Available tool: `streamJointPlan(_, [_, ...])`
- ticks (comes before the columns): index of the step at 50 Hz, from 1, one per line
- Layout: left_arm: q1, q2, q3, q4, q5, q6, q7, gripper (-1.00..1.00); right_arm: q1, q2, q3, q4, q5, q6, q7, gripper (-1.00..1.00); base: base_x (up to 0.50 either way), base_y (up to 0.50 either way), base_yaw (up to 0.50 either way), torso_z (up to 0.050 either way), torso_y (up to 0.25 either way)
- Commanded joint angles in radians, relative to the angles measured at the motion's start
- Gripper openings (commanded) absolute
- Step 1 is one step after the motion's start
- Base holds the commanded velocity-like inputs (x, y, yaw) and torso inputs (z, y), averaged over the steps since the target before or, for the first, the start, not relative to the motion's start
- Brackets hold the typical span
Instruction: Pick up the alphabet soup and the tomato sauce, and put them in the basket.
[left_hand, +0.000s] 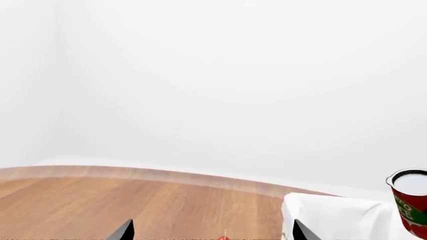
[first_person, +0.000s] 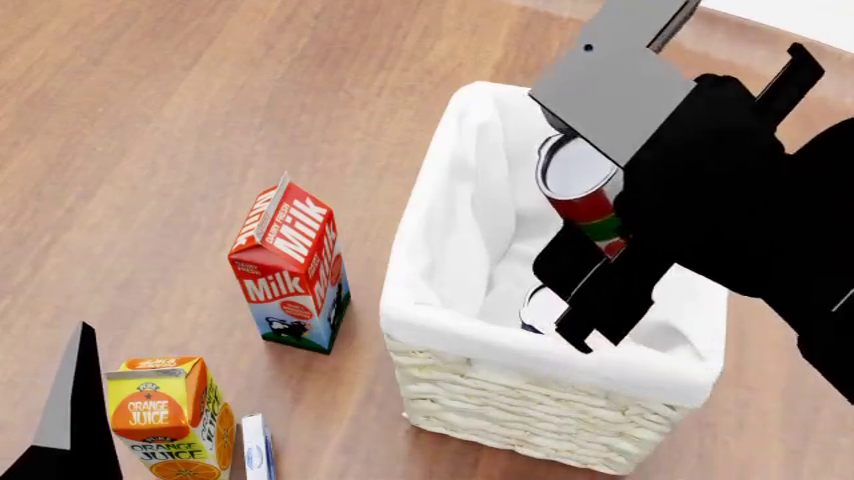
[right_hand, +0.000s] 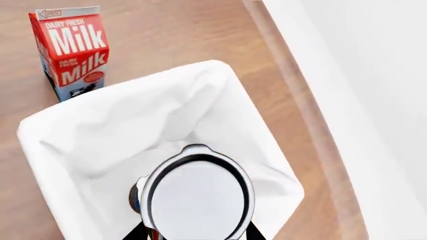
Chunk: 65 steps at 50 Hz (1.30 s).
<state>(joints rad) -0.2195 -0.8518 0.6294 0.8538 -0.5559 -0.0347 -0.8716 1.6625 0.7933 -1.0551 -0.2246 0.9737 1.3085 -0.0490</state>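
A: Head view: where is the tomato sauce (first_person: 583, 190)?
B: Tilted above the basket (first_person: 561, 400), its base below the lined rim. The right gripper (first_person: 594, 262) has its jaws closed on the can's sides.
A: And the alphabet soup?
B: A dark-rimmed can (first_person: 537, 305) lies low inside the basket, mostly hidden; I cannot read its label.
A: The left gripper (left_hand: 212, 234)?
B: Two fingertips stand wide apart over the wooden worktop (left_hand: 133, 205), holding nothing.
A: Anything nearby?
B: A milk carton (first_person: 290, 265) stands beside the basket, an orange juice carton (first_person: 167, 415) nearer the worktop's front edge.
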Motion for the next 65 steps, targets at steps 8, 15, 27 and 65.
streamJointPlan(8, [0.006,-0.001,-0.006,-0.019,-0.007,0.014,0.004,1.00,0.111,-0.151,-0.065,0.264,-0.053,-0.007,-0.193,-1.00,0.00,0.00,0.00,0.000,0.000])
streamJointPlan(15, [0.004,0.006,0.001,-0.026,-0.002,0.013,0.009,1.00,0.122,-0.205,-0.056,0.379,-0.057,-0.012,-0.212,-1.00,0.00,0.00,0.00,0.000,0.000])
streamJointPlan(27, [0.005,0.001,-0.005,-0.030,-0.010,0.016,0.009,1.00,0.153,-0.293,-0.124,0.538,-0.097,0.011,-0.269,-1.00,0.00,0.00,0.00,0.000,0.001])
streamJointPlan(65, [0.011,0.010,-0.004,-0.066,-0.008,0.031,0.024,1.00,0.151,-0.415,-0.268,0.767,-0.191,-0.032,-0.363,-1.00,0.00,0.00,0.00,0.000,0.000])
